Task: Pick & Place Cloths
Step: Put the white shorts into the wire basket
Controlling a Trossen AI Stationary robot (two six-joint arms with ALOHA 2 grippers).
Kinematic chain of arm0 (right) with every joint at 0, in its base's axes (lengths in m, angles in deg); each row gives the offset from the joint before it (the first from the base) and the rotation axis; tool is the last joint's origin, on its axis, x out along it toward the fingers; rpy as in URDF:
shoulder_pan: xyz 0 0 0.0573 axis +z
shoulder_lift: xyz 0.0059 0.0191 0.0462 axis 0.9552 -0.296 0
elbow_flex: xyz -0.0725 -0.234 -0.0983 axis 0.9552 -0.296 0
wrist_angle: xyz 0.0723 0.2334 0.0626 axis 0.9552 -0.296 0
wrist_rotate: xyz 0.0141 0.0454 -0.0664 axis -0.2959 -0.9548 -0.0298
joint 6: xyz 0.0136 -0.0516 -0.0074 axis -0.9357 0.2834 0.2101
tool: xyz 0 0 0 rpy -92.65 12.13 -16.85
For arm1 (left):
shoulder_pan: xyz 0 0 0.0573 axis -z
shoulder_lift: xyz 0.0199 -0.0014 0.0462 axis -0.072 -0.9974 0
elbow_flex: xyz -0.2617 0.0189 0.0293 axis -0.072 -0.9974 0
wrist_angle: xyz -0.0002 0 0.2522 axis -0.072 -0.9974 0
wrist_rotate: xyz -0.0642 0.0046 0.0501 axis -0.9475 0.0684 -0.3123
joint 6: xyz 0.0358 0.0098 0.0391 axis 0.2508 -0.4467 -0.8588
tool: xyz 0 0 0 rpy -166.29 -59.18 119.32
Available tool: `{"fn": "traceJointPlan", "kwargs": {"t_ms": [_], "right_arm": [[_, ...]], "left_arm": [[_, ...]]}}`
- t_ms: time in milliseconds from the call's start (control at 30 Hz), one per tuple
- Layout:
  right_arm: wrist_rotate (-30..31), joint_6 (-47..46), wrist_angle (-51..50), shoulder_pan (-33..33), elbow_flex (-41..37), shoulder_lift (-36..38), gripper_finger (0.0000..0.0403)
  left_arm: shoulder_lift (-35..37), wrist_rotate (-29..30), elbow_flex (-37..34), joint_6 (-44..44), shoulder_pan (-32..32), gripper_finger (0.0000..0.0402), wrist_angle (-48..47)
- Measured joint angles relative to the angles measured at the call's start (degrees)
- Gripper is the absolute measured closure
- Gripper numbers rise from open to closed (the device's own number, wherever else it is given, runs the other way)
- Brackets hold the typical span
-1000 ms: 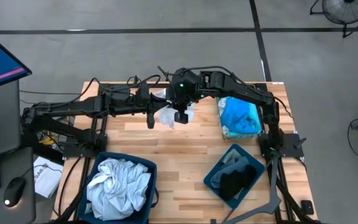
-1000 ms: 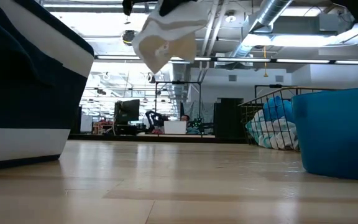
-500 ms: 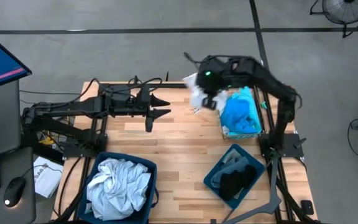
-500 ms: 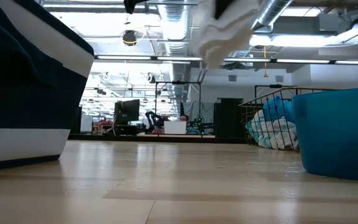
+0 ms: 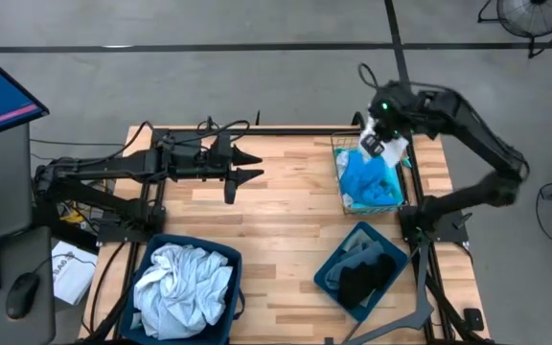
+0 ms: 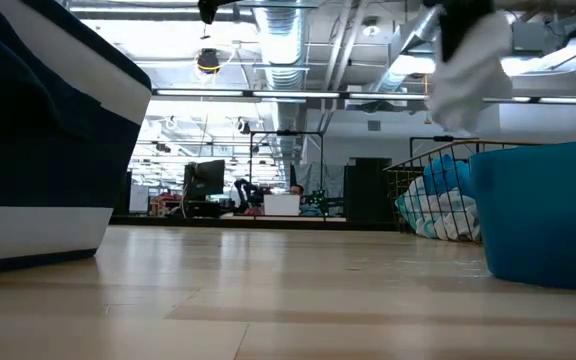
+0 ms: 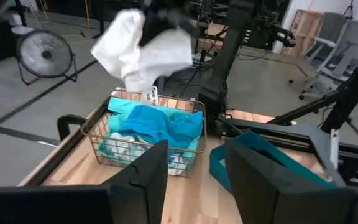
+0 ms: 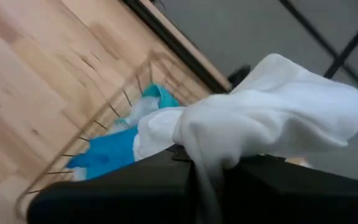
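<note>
While the right gripper (image 5: 379, 142), upper right of the high view, pinches a bunched fold of the limp, seemingly light white cloth (image 7: 140, 50) above the wire basket (image 7: 98, 127), the left gripper (image 5: 254, 163) waits, fingers spread.

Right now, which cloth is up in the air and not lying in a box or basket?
The white cloth, pinched in the right claw above the brown wire-mesh basket. The other cloths all lie inside the basket or the dark-teal plastic bins.
</note>
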Motion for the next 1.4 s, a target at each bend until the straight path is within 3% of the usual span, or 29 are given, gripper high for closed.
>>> {"fn": "traceJointPlan", "kwargs": {"t_ms": [300,433,567,733,933,1167,1400], "right_arm": [[-6.4,-9.7,25.8,0.0,-39.0,15.9,0.0391],[-8.1,-12.8,36.9,0.9,-50.4,16.4,0.0390],[-8.2,-15.6,41.4,1.3,-57.3,13.5,0.0386],[-7.9,-14.8,43.5,1.3,-60.1,8.9,0.0381],[-7.7,-13.5,45.3,1.3,-60.0,4.3,0.0347],[-7.6,-11.2,45.3,1.3,-59.9,0.8,0.0270],[-8.7,-8.8,41.5,1.2,-57.5,4.5,0.0187]], "left_arm": [[0.0,0.2,0.0,1.3,0.1,0.0276,0.0],[0.0,0.2,0.0,1.3,0.1,0.0281,0.0],[0.0,0.1,0.0,1.3,0.1,0.0282,0.0],[0.0,0.1,0.0,1.3,0.1,0.0280,0.0],[0.0,0.1,0.0,1.3,0.1,0.0280,0.0],[0.0,0.1,0.0,1.3,0.1,0.0280,0.0],[0.0,0.1,0.0,1.3,0.1,0.0280,0.0]]}}
